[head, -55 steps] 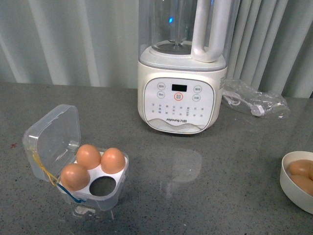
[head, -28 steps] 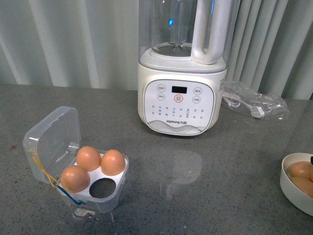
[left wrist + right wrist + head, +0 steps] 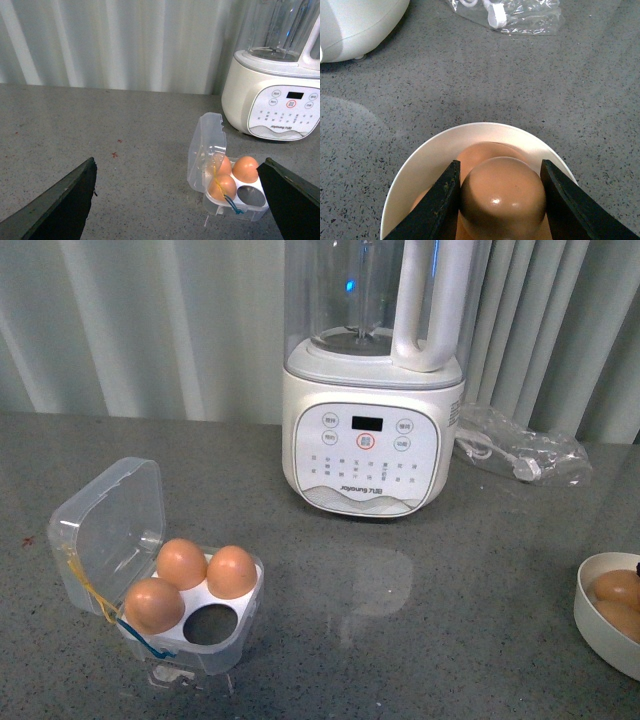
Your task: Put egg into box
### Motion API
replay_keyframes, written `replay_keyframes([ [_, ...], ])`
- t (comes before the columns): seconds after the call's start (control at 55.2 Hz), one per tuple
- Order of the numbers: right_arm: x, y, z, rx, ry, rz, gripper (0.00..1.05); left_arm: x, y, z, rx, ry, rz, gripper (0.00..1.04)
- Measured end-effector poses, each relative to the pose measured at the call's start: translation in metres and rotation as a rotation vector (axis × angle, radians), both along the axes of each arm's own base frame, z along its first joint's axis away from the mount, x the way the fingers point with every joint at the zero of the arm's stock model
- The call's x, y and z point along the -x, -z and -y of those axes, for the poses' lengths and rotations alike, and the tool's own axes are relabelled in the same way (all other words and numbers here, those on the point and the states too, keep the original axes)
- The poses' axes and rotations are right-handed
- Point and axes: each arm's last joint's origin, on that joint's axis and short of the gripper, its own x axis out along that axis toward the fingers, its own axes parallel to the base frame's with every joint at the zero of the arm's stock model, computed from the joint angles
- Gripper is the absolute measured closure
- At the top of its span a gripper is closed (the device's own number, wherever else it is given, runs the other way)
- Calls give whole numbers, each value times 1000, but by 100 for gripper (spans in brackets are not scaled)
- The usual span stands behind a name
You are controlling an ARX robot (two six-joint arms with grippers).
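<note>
In the right wrist view my right gripper [image 3: 501, 200] is shut on a tan-brown egg [image 3: 502, 192], its two black fingers pressed on either side, just above the round white bowl [image 3: 427, 160]. The clear box [image 3: 165, 590] stands open at the front left, lid tipped up. Its white tray holds three brown eggs, and the front right hole [image 3: 207, 624] is bare. Yellow and blue strings hang at its left. In the left wrist view my left gripper [image 3: 185, 200] is open and empty, held back from the box [image 3: 227, 185]. Neither arm clearly shows in the front view.
A white blender [image 3: 372, 390] stands at the back centre. A crumpled clear plastic bag [image 3: 520, 448] with a white cable lies right of it. The white bowl [image 3: 595, 615] with more brown eggs sits at the right edge. White curtains hang behind the grey speckled counter.
The front view shifts very slightly; a small dark tip now shows above the bowl at the right edge. The box and its three eggs have not moved.
</note>
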Motion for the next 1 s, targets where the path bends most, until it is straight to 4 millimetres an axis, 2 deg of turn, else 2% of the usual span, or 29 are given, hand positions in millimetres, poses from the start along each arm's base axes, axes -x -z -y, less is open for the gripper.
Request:
replay_keyframes([
  [0.109,2,-13,-2,-10,-35,16,64,0,0,0,0,0,0,7],
  [0.271,2,-38,-12,-59,-199,17,65,0,0,0,0,0,0,7],
  [0.615,-18,-62,-43,-152,-502,40,65,0,0,0,0,0,0,7],
  [0.76,-27,-62,-65,-171,-592,34,65,0,0,0,0,0,0,7],
  [0.995,-35,-54,-124,-214,-761,-5,65,0,0,0,0,0,0,7],
])
